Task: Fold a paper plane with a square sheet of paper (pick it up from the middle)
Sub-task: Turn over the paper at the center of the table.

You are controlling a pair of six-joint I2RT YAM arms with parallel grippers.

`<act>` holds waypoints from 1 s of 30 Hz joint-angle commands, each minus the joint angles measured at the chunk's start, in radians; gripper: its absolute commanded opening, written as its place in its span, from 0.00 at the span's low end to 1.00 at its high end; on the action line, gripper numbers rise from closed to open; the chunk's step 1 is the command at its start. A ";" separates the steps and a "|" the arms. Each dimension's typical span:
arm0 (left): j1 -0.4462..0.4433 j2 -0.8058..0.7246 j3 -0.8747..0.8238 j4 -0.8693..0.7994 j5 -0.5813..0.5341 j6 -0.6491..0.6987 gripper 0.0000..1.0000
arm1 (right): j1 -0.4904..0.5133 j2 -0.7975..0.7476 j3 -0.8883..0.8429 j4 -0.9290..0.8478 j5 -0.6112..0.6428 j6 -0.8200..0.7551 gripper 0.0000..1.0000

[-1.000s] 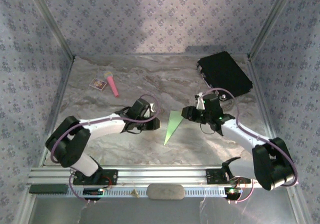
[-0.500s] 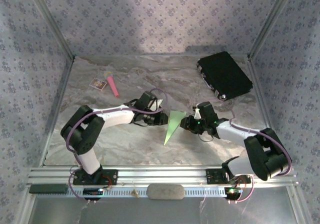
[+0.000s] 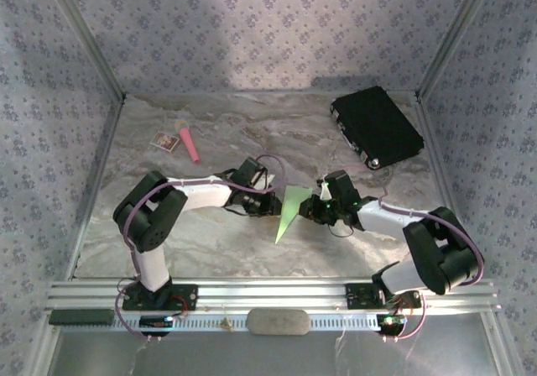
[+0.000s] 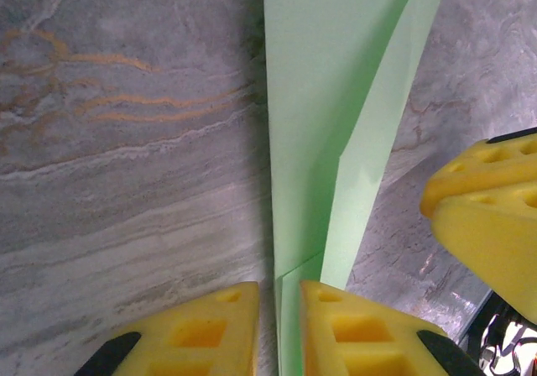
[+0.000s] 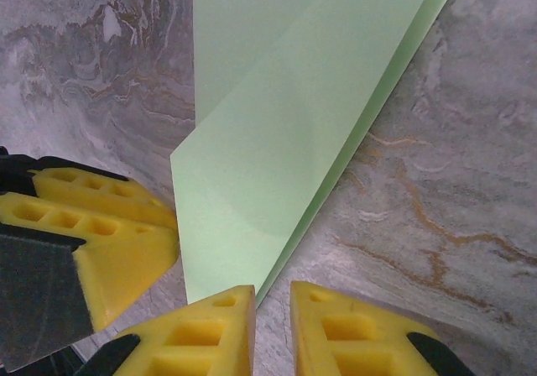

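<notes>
Marbled grey tabletop [image 3: 210,242]; patterned fabric walls [image 3: 252,32].

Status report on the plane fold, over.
Left gripper narrow, jaws straddling edge of paper plane, grip unconfirmed. Right gripper barely open beside its corner. Plane lying on table. Pink stick, black case well away.

Paper plane [image 3: 291,211]: thin lime-green paper, matt and smooth, with sharp pressed creases. Tabletop [image 3: 210,242]: a grey marble-look surface veined in rust-orange, smooth with a soft sheen. The jaws are matt yellow plastic, moulded with hollow pockets. The arms [image 3: 201,193] have glossy white and black plastic shells. A rail [image 3: 268,292] at the near edge is brushed, ridged metal. The walls [image 3: 252,32] look like matt printed cloth.
</notes>
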 commanded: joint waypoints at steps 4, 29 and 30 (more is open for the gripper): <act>-0.009 0.038 0.032 -0.014 0.032 0.025 0.20 | 0.016 0.024 0.021 0.009 -0.023 0.005 0.19; -0.030 0.032 -0.022 0.080 0.107 -0.025 0.23 | 0.040 0.072 0.023 -0.039 -0.042 0.022 0.11; -0.031 0.034 -0.022 0.080 0.109 -0.027 0.23 | 0.040 0.072 0.023 -0.040 -0.044 0.022 0.11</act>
